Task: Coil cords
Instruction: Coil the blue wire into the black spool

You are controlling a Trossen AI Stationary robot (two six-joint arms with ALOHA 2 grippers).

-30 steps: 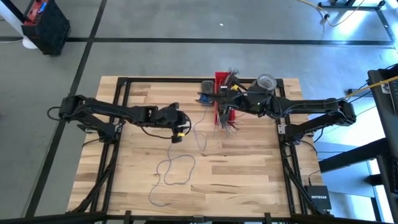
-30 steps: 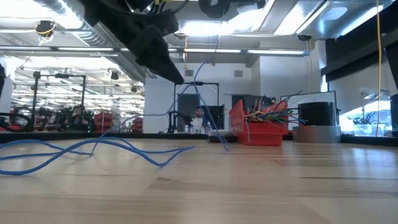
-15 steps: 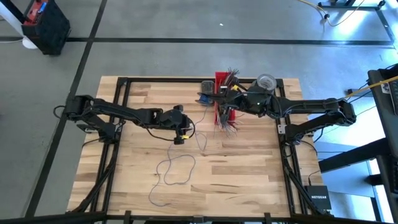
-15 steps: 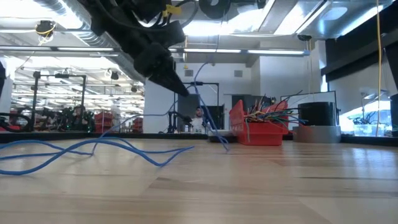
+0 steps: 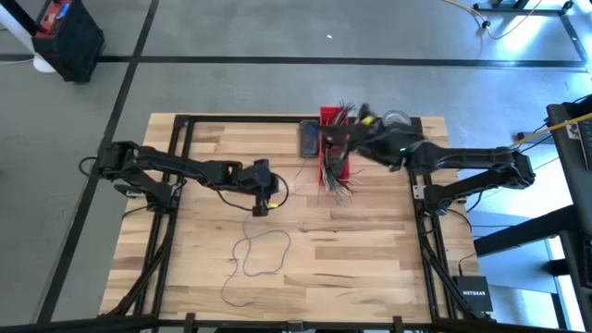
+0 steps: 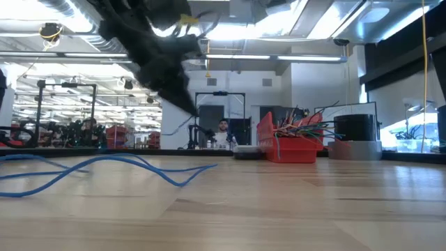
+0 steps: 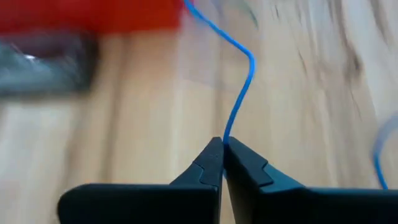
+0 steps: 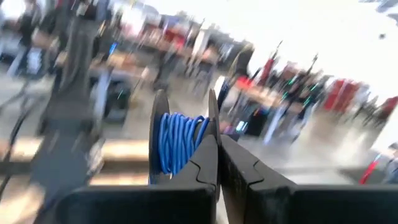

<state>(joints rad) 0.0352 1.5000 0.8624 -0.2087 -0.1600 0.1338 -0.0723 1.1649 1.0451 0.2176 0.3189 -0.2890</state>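
Observation:
A thin blue cord [image 5: 262, 252] lies in loose loops on the wooden table [image 5: 370, 259], also visible in the low view as the cord [image 6: 104, 166]. My left gripper [image 5: 276, 191] hangs over the table's middle left, slanting down, shut on this cord [image 7: 239, 99]. Farther back, my right gripper [image 5: 319, 139] is held level beside the red bin [image 5: 335, 153] and is shut on a dark spool [image 8: 180, 146] wound with blue cord. My left gripper pinches one strand of the blue cord [image 7: 224, 140] at the very tips of its two fingers, slanting down from the table's left side. The cord runs on from the tips toward the red bin in a slack bend. My right gripper holds the spool by one of its dark end discs [image 8: 211, 121], which stands between the fingertips. The fingers lie level. The spool sits at the tips, lifted clear of the table, with its blue winding [image 8: 177, 144] beside the fingers.
The red bin [image 6: 286, 143], full of short multicoloured wire ends, stands at the back middle. A grey tape roll [image 5: 396, 120] sits to its right, with a dark cylinder [image 6: 355, 129] on it in the low view. The table's right part is bare wood.
My left gripper has sunk a little toward the cord and shut on it. My right gripper has risen and swung toward the far edge with the spool. The cord stretch that slanted up from the table in the low view now shows only in part there.

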